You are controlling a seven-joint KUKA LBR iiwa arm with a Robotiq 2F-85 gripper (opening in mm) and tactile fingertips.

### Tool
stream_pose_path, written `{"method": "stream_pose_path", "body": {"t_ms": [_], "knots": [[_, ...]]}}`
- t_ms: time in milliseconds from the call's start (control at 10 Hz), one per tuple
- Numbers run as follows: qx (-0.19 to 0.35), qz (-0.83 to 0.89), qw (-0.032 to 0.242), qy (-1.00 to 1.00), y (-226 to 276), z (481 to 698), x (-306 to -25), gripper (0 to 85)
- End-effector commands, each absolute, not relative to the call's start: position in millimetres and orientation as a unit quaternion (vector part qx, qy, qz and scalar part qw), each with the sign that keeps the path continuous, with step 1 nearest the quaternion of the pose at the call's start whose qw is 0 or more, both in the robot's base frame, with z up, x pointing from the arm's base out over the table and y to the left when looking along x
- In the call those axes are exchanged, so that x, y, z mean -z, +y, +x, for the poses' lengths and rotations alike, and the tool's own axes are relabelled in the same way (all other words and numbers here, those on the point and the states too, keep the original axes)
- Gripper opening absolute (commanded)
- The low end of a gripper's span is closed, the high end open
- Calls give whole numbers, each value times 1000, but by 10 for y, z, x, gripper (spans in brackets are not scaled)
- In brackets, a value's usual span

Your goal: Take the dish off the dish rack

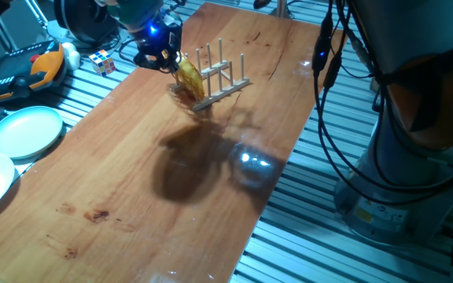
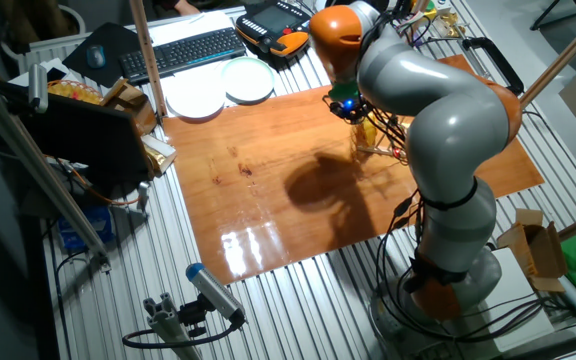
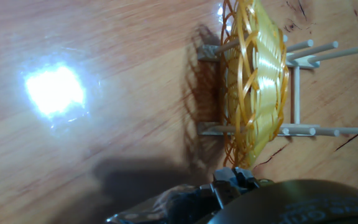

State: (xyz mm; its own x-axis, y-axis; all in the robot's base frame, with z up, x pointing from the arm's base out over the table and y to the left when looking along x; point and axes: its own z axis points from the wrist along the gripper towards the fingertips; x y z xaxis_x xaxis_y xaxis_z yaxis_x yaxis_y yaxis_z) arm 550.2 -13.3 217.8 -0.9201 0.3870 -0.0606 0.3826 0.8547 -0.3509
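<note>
Dish [image 3: 253, 87] stood on edge between the pegs at the near end of the dish rack [image 3: 303, 87], directly ahead of the jaws, its rim reaching their tips; whether they pinched it I could not tell. Beyond lay glossy wooden tabletop [image 1: 132, 196], then two smooth plates [image 1: 22, 134] off its edge.

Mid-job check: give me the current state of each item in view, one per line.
dish: standing on edge between the pegs, still in the rack.
dish rack: upright on the table, holding the dish at one end.
gripper: at the dish's rim; open or shut cannot be told.
pale green plate: lying flat, off the wooden board.
</note>
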Motion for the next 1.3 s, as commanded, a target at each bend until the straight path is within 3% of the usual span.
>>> {"method": "stream_pose_path", "body": {"t_ms": [0,1200], "knots": [[-183,-202,3,-962,-129,5504,-2173,7],[-191,-231,-8,-954,-95,5564,-2123,7]]}}
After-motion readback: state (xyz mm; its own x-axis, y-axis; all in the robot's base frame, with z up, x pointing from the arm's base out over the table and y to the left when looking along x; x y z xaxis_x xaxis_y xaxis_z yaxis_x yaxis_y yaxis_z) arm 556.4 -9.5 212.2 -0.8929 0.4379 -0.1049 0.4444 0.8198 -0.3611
